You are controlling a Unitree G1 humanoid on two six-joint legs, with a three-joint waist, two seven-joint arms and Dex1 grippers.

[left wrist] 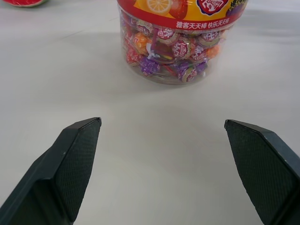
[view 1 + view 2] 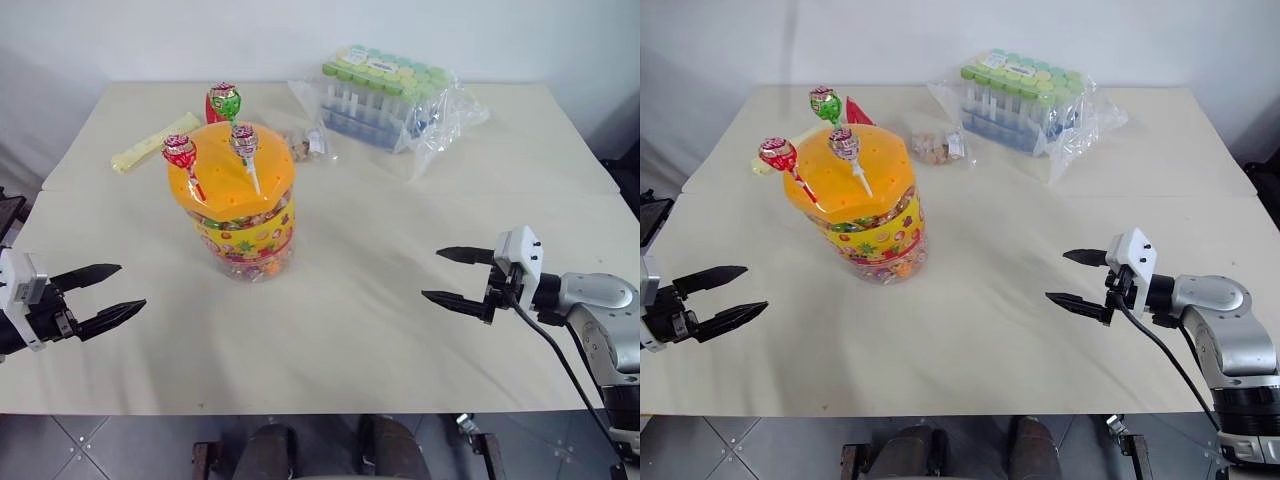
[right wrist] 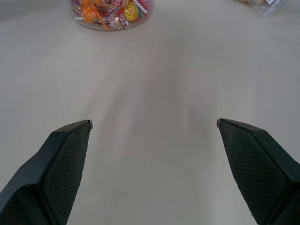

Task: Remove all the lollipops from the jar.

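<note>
1. So, the squat clear plastic jar [image 2: 244,240] with the orange domed lid and yellow-red label sits on the pale table [image 2: 350,330], left of centre, sweets showing through its wall.
2. Three wrapped ball lollipops stand in the lid's holes: a red one [image 2: 180,152] leaning left, a pinkish-silver one on a white stick [image 2: 244,141] in the middle, and a green-and-red one [image 2: 224,101] at the back.
3. Just behind the jar lie a long pale-yellow packet [image 2: 152,143] and a small clear bag of sweets [image 2: 308,143].
4. Further back right is a clear bag of green-capped tubes [image 2: 385,92].
5. Left gripper [image 2: 108,295] hovers wide open, empty, near the table's front-left edge.
6. Right gripper [image 2: 452,277] is also spread wide and empty, front right, well apart from the jar, bare table between.
</note>
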